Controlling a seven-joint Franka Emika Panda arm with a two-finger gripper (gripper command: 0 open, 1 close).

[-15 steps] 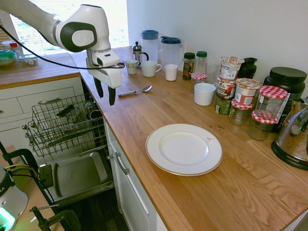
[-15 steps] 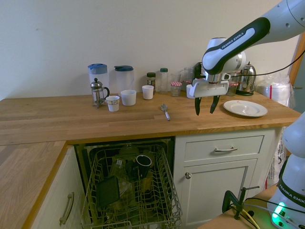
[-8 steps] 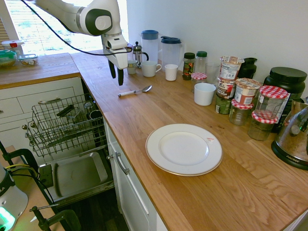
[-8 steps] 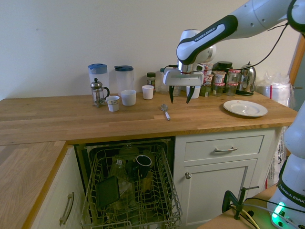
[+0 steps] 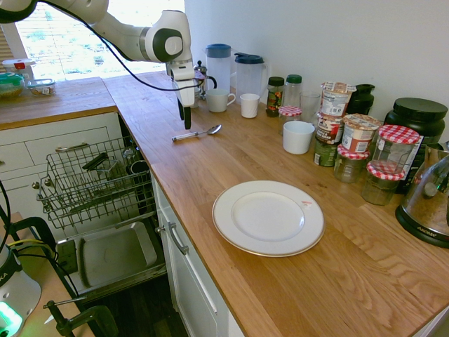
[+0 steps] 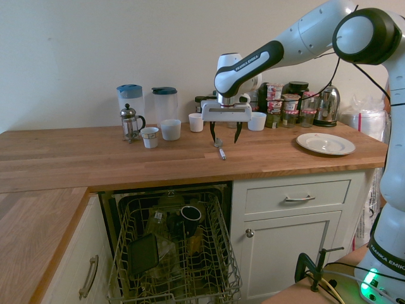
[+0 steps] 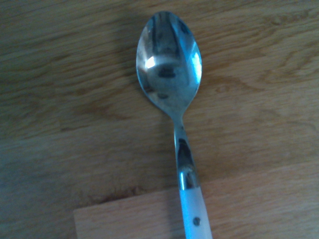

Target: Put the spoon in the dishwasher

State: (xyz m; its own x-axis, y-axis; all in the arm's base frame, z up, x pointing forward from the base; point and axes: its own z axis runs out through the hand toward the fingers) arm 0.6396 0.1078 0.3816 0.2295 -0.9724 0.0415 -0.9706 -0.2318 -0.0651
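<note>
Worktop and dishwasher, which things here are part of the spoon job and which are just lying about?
Part of the job:
- spoon, lying on the worktop
- dishwasher, open, rack pulled out
- tool, open, above the spoon

Lying about:
- plate
- two jugs
- French press
- white cups
- jars
- kettle

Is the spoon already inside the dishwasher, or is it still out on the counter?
Out. The spoon lies flat on the wooden counter, under the open end effector; the dishwasher rack is pulled out below.
</note>
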